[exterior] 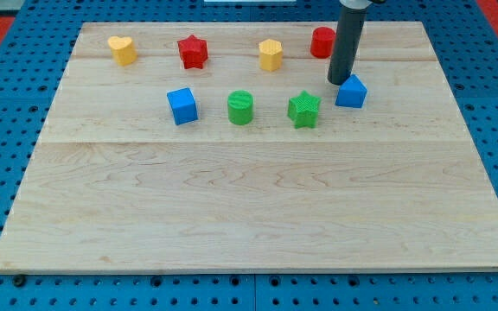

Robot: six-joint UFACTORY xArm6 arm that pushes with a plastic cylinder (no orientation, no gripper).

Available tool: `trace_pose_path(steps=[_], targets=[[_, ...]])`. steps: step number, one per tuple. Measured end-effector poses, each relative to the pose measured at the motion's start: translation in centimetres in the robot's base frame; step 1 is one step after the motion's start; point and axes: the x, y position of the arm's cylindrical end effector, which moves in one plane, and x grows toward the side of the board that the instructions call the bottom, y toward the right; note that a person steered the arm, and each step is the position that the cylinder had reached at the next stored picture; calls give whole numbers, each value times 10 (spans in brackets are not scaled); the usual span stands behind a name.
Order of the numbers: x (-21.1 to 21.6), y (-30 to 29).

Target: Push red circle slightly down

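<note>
The red circle stands near the view's top right of the wooden board. My tip is at the end of the dark rod, just below and right of the red circle, touching or almost touching the upper left of the blue block. The rod hides part of the red circle's right side.
Along the top row stand a yellow heart, a red star and a yellow hexagon. Lower down are a blue cube, a green circle and a green star.
</note>
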Motion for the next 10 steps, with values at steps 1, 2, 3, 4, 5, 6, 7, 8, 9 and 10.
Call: trace_pose_path(steps=[1, 2, 3, 4, 5, 6, 7, 8, 9, 10], targets=[[32, 14], [28, 20], [-18, 40], [-80, 53], [-105, 5], [-115, -37], [-111, -61], [-95, -25], [-86, 10], [-95, 10]])
